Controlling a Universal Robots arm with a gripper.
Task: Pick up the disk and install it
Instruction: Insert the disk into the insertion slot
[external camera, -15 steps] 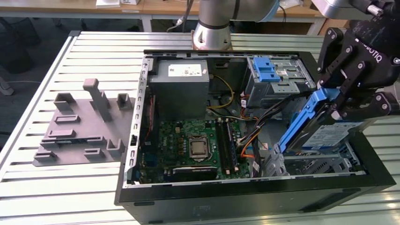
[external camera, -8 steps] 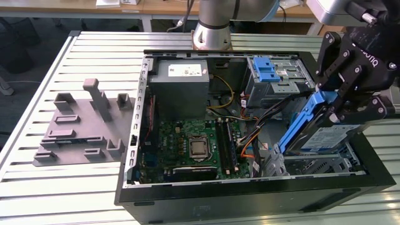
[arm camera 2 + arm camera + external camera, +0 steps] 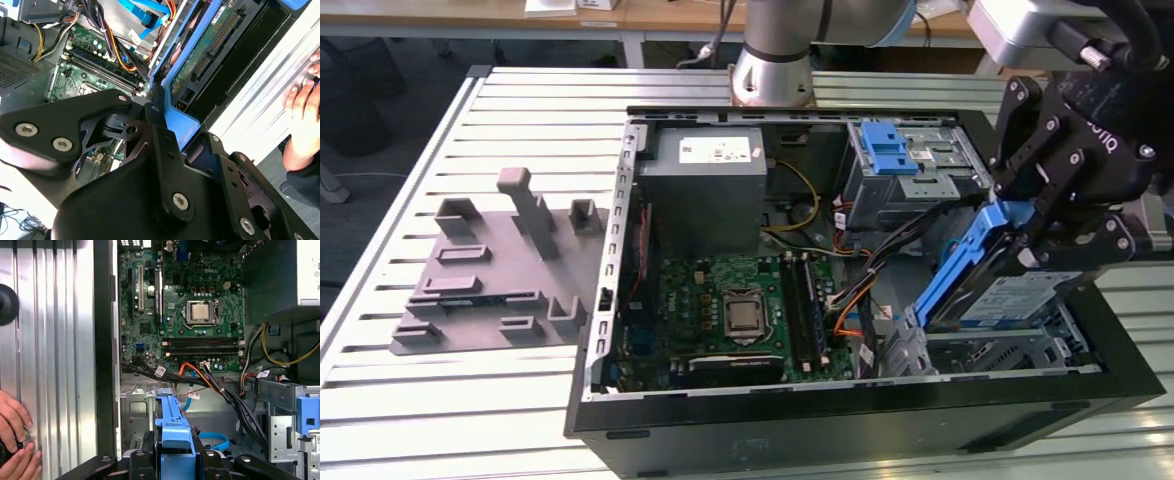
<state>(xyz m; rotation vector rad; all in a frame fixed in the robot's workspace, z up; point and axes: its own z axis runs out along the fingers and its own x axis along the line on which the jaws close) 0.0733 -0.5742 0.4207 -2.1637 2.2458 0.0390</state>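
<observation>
Risk: the disk [image 3: 1007, 297] hangs tilted, its low end over the open bay [image 3: 1001, 350] at the near corner of the case [image 3: 854, 420], on the exterior view's right. It could catch the bay rim or snag the cable bundle [image 3: 887, 255] just beside it. A person's hand [image 3: 15, 437] sits just outside the case wall. The gripper [image 3: 1041, 240] is clamped on the disk's upper end, and the disk slants down below it.

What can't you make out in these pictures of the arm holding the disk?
- Exterior view: the gripper covers the upper end of the disk.
- Exterior view: the disk hides part of the bay beneath it.
- First wrist view: a hand is cut off by the picture's edge.
- Second wrist view: the gripper's body blocks much of the motherboard.
</observation>
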